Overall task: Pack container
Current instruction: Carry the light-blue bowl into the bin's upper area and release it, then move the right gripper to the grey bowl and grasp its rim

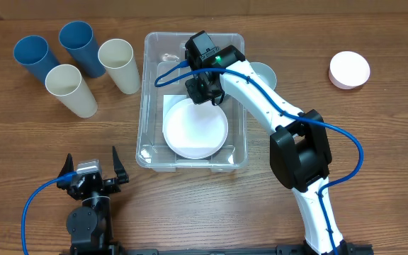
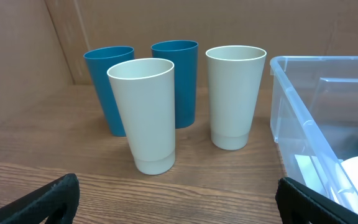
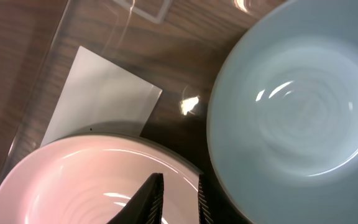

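The clear, round-cornered container sits mid-surface, white label on its bottom, holding a white bowl, with a pale blue bowl just beside that. The right fingers, narrowly parted, straddle the white bowl's rim, though I cannot tell whether they grip it. The left fingers gape wide, empty

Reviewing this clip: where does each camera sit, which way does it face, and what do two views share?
Overhead: above the table, looking straight down at the container, four cups, open left gripper and right gripper inside the container.
Left wrist: low, facing level toward the cups and container corner; own fingertips in both bottom corners.
Right wrist: close above the container floor, facing down at white bowl and pale blue bowl; own fingers astride the white bowl's rim.
Shared: overhead and left wrist both show cups and container.
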### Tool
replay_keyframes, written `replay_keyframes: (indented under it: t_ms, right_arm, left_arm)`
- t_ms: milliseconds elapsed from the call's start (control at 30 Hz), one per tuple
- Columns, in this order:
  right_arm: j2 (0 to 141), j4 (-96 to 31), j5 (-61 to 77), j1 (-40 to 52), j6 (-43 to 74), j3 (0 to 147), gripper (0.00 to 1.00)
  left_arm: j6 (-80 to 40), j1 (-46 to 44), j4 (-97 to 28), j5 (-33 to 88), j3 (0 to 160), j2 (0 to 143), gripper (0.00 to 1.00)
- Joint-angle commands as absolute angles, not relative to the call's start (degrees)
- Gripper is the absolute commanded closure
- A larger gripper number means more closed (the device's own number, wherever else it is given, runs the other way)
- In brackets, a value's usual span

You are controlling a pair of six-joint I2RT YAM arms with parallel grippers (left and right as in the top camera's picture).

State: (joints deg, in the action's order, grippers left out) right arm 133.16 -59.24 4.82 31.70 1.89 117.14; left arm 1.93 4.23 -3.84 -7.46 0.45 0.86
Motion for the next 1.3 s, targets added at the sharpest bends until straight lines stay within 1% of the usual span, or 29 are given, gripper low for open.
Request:
replay_keyframes:
  t_ms: [0, 333, 467, 600, 667, 700, 733, 767, 800, 867, 900, 933, 1000, 1033, 1133, 1200, 1267]
  right_arm:
    - [132.79, -57.32, 5.65, 31.81, 1.19, 114.06, 0.79]
    - [132.79, -53.67, 3.53, 29.5, 0.3, 113.97, 0.78]
    - [132.77, -54.15, 5.8, 29.78, 0.14, 115.26, 0.79]
    - [132.77, -60.9, 7.62, 32.62, 0.16, 126.43, 0.79]
    - [132.77, -67.24, 7.6, 34.06, 0.19, 135.76, 0.78]
    - [132.77, -72.44, 5.87, 34.11, 2.9, 143.48, 0.71]
    - [132.77, -74.87, 3.99, 33.58, 4.97, 146.96, 0.67]
    - [132.77, -77.23, 1.8, 32.71, 7.44, 150.08, 0.66]
    - [132.77, -80.84, -2.13, 30.92, 11.97, 153.88, 0.64]
    - [132.77, -88.71, -5.96, 24.43, 21.89, 158.6, 0.54]
    - [132.77, -90.94, -5.96, 21.5, 24.93, 158.65, 0.49]
    - [132.79, -93.54, -5.91, 17.76, 28.58, 158.43, 0.47]
    - [132.86, -94.72, -3.79, 11.62, 29.67, 155.57, 0.41]
    - [132.88, -94.19, -3.79, 9.04, 30.3, 152.77, 0.41]
    - [132.88, -86.85, -0.34, 4.38, 29.93, 139.2, 0.4]
    - [132.88, -80.4, 1.58, 3.95, 28.08, 130.65, 0.4]
    - [132.88, -76.53, 1.72, 4.08, 28.14, 126.02, 0.41]
  left_arm:
    - [2.83, 4.54, -3.7, -6.98, 0.27, 0.32, 0.0]
    - [2.83, 4.54, -3.7, -6.98, 0.27, 0.32, 0.0]
    - [2.83, 4.54, -3.7, -6.98, 0.27, 0.32, 0.0]
    - [2.83, 4.54, -3.7, -6.98, 0.27, 0.32, 0.0]
    - [2.83, 4.54, -3.7, -6.98, 0.27, 0.32, 0.0]
    - [2.83, 4.54, -3.7, -7.01, 0.27, 0.32, 0.0]
    - [2.83, 4.54, -3.7, -7.01, 0.27, 0.32, 0.0]
    - [2.83, 4.54, -3.7, -7.01, 0.27, 0.32, 0.0]
    - [2.83, 4.54, -3.7, -7.01, 0.27, 0.32, 0.0]
    - [2.83, 4.54, -3.7, -7.01, 0.27, 0.32, 0.0]
    - [2.83, 4.54, -3.7, -7.01, 0.27, 0.32, 0.0]
    - [2.83, 4.54, -3.7, -7.01, 0.27, 0.32, 0.0]
    - [2.83, 4.54, -3.7, -6.98, 0.27, 0.32, 0.0]
    - [2.83, 4.54, -3.7, -7.01, 0.27, 0.32, 0.0]
    - [2.81, 4.54, -3.7, -7.01, 0.27, 0.32, 0.0]
    - [2.81, 4.54, -3.7, -6.98, 0.27, 0.32, 0.0]
    - [2.83, 4.54, -3.7, -7.01, 0.27, 0.32, 0.0]
